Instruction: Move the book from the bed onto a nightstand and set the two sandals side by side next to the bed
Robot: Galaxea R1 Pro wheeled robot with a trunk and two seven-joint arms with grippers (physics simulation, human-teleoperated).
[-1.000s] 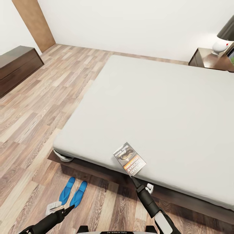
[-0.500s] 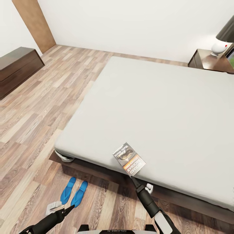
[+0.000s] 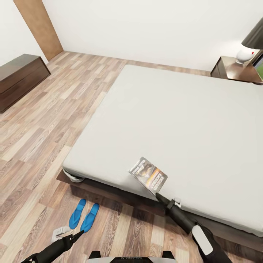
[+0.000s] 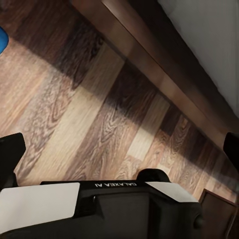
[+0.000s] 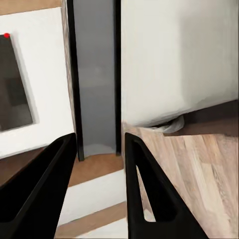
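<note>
The book (image 3: 148, 174), dark-covered with an orange band, is tilted up over the near edge of the bed (image 3: 190, 117). My right gripper (image 3: 158, 195) is shut on its near edge, coming up from below the mattress side. In the right wrist view its black fingers (image 5: 47, 184) stand fairly close together. The two blue sandals (image 3: 77, 213) (image 3: 90, 218) lie side by side on the floor by the bed's near left corner. My left gripper (image 3: 71, 233) hovers open just below them, holding nothing. The nightstand (image 3: 233, 69) stands at the far right beside the bed.
A lamp (image 3: 252, 40) sits on the nightstand. A long low dark cabinet (image 3: 20, 75) lines the left wall, with a brown wood panel (image 3: 38, 25) behind it. Wood-plank floor (image 3: 44, 124) stretches left of the bed. The robot's base (image 4: 119, 209) shows in the left wrist view.
My right arm has swung to the right, and the book has turned and tipped with it, its near edge drawn rightward. The left arm and the sandals have stayed put.
</note>
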